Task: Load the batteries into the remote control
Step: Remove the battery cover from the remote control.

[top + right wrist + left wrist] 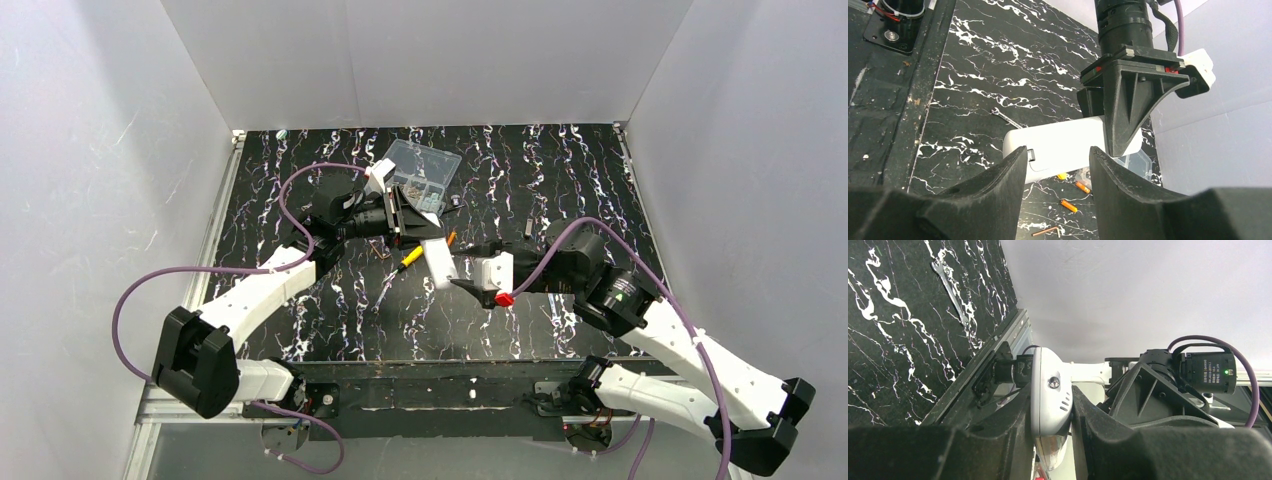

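My left gripper [1050, 412] is shut on the remote control [1050, 390], a white slim handset held off the table, edge-on between the two black fingers. From above, the remote control [438, 262] slants down out of the left gripper [418, 238] towards the right gripper [462, 281]. In the right wrist view the remote control [1063, 145] shows its plain back with a small latch. My right gripper [1055, 167] is open, its tips just short of the remote's near edge. Two orange batteries [1068, 205] [1082, 187] lie on the black table below.
A clear compartmented box [425, 170] stands behind the left gripper. A yellow-handled screwdriver [408, 258] lies under the remote. A small hex key [1045, 231] rests near the batteries and a flat wrench [1005, 117] lies further off. White walls close in the table.
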Tool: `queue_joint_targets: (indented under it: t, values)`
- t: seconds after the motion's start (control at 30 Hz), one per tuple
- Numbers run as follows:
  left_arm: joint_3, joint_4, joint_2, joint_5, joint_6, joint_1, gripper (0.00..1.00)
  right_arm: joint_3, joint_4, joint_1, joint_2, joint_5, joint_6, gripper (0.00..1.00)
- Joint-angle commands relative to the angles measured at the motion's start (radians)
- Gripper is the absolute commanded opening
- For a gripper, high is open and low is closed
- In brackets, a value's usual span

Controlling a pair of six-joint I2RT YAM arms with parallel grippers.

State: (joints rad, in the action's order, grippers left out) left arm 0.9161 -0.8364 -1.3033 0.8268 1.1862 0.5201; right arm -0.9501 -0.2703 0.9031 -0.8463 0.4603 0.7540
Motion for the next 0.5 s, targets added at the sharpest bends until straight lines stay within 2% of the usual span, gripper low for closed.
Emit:
queue_joint_targets:
  t: [0.0,0.47]
  values:
    - [0.003,-0.075,0.007,0.042,0.013,0.004,0.00,0.013,0.012,-0.004,0.018,0.020,-0.037,0.57]
    - [0.016,-0.037,0.017,0.014,-0.022,0.004,0.00,0.061,0.135,-0.004,0.124,-0.123,-0.228,0.56]
